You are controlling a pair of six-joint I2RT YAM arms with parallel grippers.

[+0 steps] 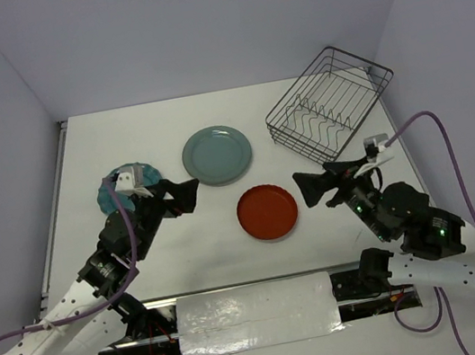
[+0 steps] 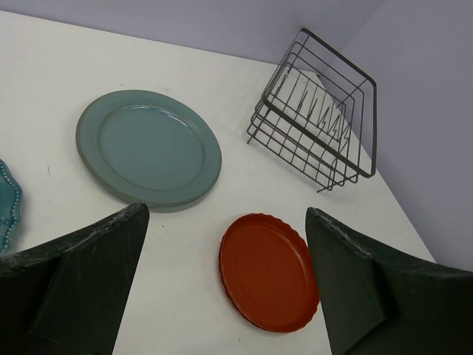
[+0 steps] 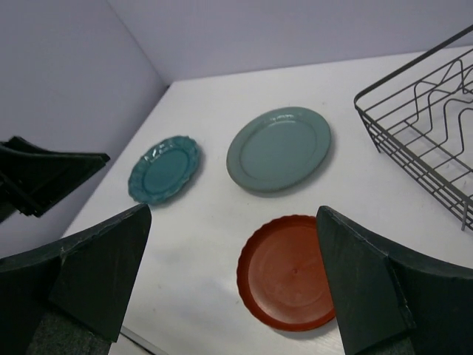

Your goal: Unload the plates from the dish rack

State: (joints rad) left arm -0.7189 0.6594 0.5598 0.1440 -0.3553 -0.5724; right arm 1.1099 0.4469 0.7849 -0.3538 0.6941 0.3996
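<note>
My left gripper (image 1: 192,194) was wide open, its two dark fingers spread apart with nothing between them. It hung above the table (image 1: 216,268), pointing toward the middle. My right gripper (image 1: 302,192) was just as wide open and gripped nothing. It faced the left one from the other side, well apart from it.

Three plates lay flat on the table, none of them in the rack (image 1: 330,100). The grey-green plate (image 1: 216,154) lay near the centre, toward the back. The red plate (image 1: 267,212) lay nearer to me and a little to the right, close to the grey-green one but not touching it, and between my two grippers. The teal plate (image 3: 163,168), with its scalloped rim, lay off to the left. From above, my left arm covered part of it.

The rack sat in the far right corner, turned at an angle to the table edges, well apart from the plates. Its upright tines showed inside the wire walls.
</note>
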